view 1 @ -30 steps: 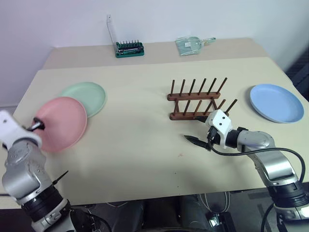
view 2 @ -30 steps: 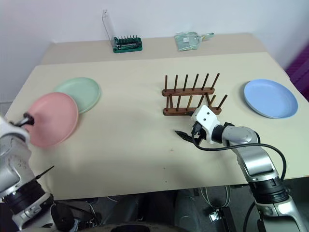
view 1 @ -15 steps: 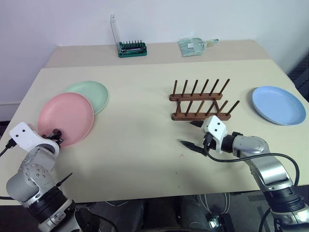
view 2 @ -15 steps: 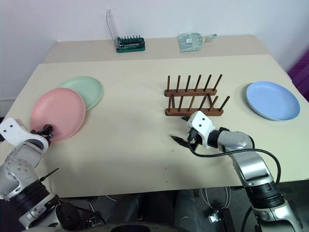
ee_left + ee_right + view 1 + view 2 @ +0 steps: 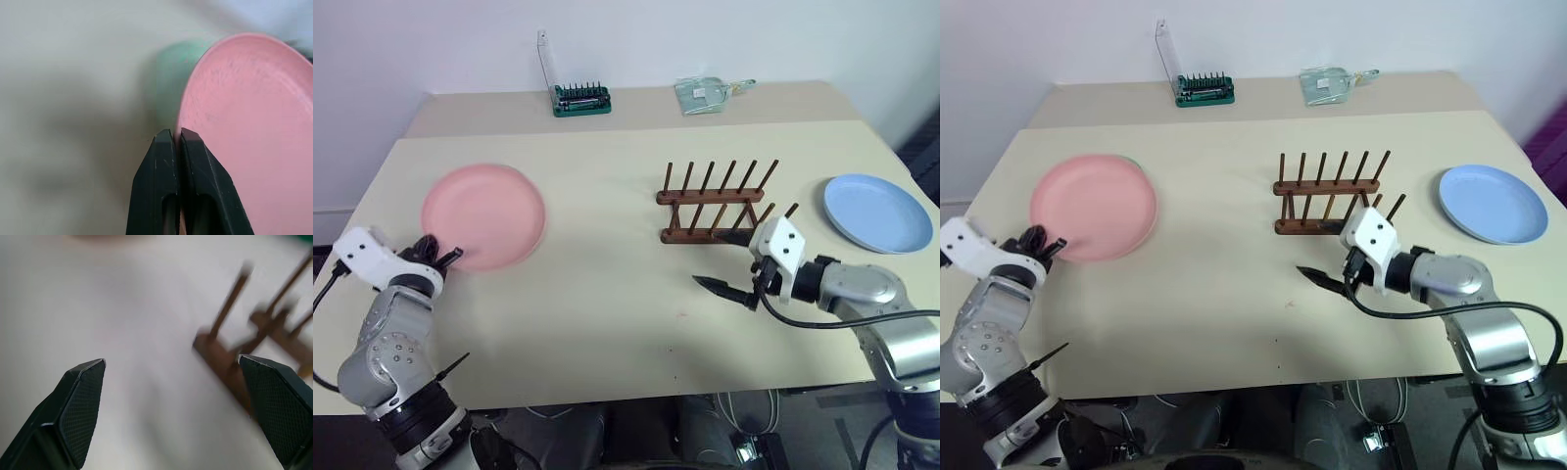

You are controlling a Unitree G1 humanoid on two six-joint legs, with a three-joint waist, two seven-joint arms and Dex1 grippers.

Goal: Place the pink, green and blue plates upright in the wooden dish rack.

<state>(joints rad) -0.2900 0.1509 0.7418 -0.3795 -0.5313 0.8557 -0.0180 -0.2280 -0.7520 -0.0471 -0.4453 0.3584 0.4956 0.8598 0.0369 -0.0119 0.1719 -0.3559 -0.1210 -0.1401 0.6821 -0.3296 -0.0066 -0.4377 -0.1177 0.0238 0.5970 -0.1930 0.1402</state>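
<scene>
Left gripper [image 5: 172,134]: the two black fingers are pressing together on the near rim of the pink plate [image 5: 484,215], so the jaws are clamping that plate. In the head view this gripper [image 5: 445,257] is sitting at the lower left of the frame, with the plate spreading up and to the right from the fingertips. The plate is appearing lifted, and it is covering most of the green plate [image 5: 171,81], of which a mint edge is showing beyond the pink rim in the left wrist view.

Right gripper [image 5: 732,264]: the jaws are standing wide apart and are holding nothing. One finger [image 5: 720,288] is pointing toward the frame's left over bare table [image 5: 607,294]; the other is lying just in front of the wooden dish rack [image 5: 715,201], and whether it is touching the rack cannot be told. In the right wrist view the rack's near end [image 5: 230,367] is showing between the spread fingers.

The rack is standing right of centre with nothing in it. The blue plate [image 5: 876,211] is lying flat at the right edge, well apart from both grippers.
</scene>
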